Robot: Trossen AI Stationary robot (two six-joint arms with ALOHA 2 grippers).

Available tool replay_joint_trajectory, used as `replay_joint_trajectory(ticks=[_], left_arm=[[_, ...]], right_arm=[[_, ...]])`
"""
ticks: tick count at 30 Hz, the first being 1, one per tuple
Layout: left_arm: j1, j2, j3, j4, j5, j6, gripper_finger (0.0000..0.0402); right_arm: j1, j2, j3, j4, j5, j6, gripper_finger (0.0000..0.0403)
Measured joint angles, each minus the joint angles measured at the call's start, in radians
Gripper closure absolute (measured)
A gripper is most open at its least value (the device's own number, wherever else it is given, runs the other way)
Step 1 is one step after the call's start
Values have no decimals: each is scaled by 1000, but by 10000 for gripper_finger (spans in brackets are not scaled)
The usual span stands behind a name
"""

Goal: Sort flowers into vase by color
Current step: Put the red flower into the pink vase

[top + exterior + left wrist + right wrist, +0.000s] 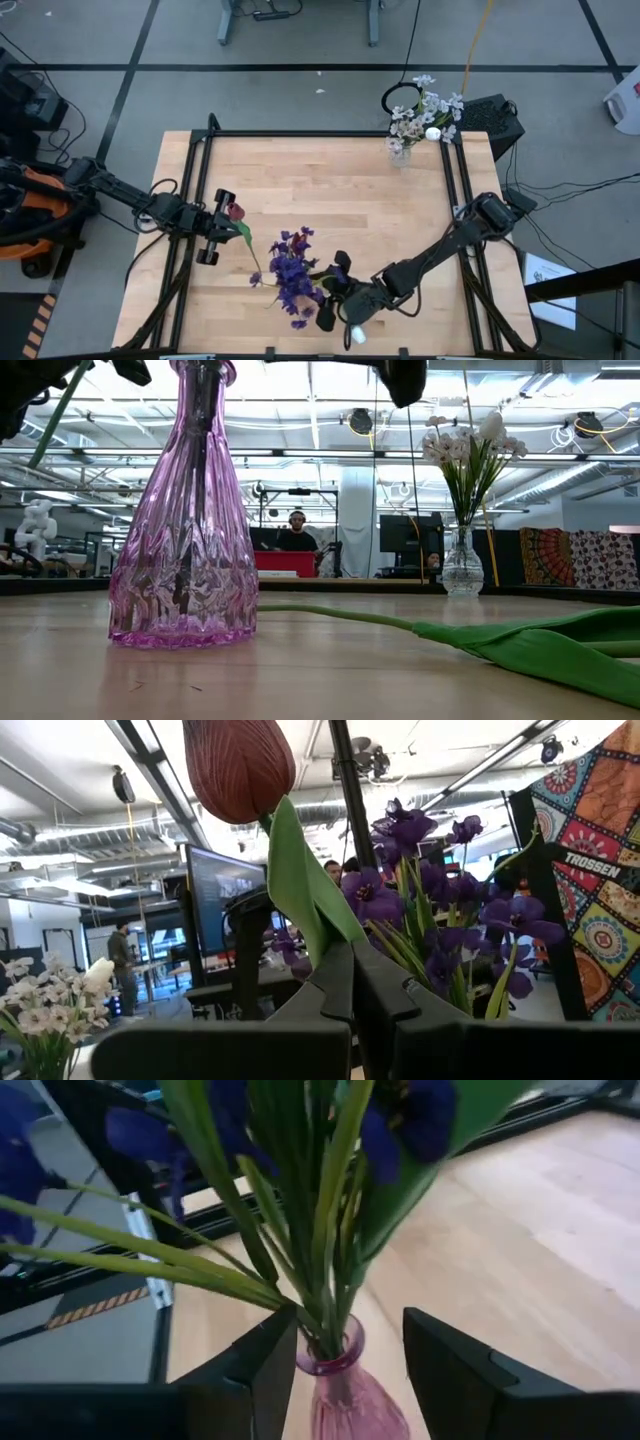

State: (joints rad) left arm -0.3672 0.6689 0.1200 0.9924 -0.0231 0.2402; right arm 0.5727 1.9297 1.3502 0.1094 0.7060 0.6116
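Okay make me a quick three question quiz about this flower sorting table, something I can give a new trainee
1. True or false: the left gripper is shut on the dark red tulip.
2. Which flowers fill the pink vase in front of the right gripper? A) purple flowers B) yellow flowers C) none
3. Fill in: the clear vase at the table's far edge holds ____ flowers.

Key: 1 true. 2 A, the purple flowers. 3 white; the white flowers stand there.

A light wooden table [340,200] was seen; a pink glass vase [185,540] stood near the front, a clear vase [401,153] at the far edge, and a green stem [420,628] lay flat.
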Motion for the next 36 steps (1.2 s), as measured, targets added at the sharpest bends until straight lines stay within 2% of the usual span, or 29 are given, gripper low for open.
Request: replay_joint_trajectory(ticks=[6,12,20,31,36], left_arm=[[0,0,0,0,0,-2,402],[0,0,0,0,0,-3,402],[0,0,0,-1,-6,-26,402],[0,0,1,-8,-9,-26,402],[0,0,1,-8,-12,-26,402]], right_arm=[[-22,0,0,-7,-113,-5,213],[-30,0,0,-20,-232,-52,164],[-65,0,0,-15,-203,-95,100],[-89,0,0,8,-217,-104,93],[-89,0,0,37,-214,-152,116]])
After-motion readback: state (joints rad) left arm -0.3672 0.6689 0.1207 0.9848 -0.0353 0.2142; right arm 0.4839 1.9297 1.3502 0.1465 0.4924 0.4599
